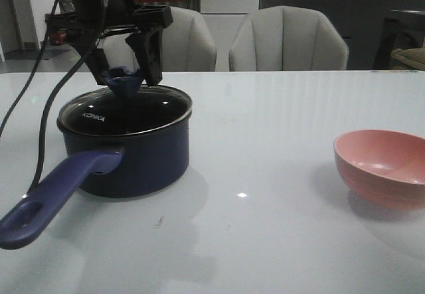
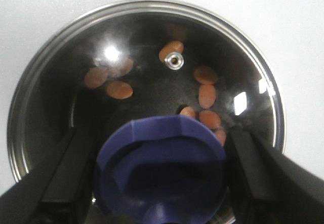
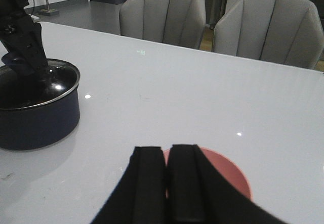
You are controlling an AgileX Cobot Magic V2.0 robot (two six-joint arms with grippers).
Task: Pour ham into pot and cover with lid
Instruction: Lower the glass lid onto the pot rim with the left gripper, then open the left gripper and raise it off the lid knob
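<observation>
Lid (image 1: 133, 108) on pot (image 1: 126, 154) | left fingers (image 1: 126, 65) spread around knob (image 1: 123, 81) | right fingers (image 3: 166, 183) closed

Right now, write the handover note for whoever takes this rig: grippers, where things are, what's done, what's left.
Left gripper: open, jaws on either side of the lid's knob with a gap on both sides, not clamping it.
Right gripper: shut and empty, above the pink bowl.
Ham slices: inside the saucepan, visible through the glass.
Lid: on the saucepan, seated flat on the rim.
Bowl: upright on the table, looks empty.
Done: ham poured, lid placed.
Left: lift the left arm clear.
</observation>
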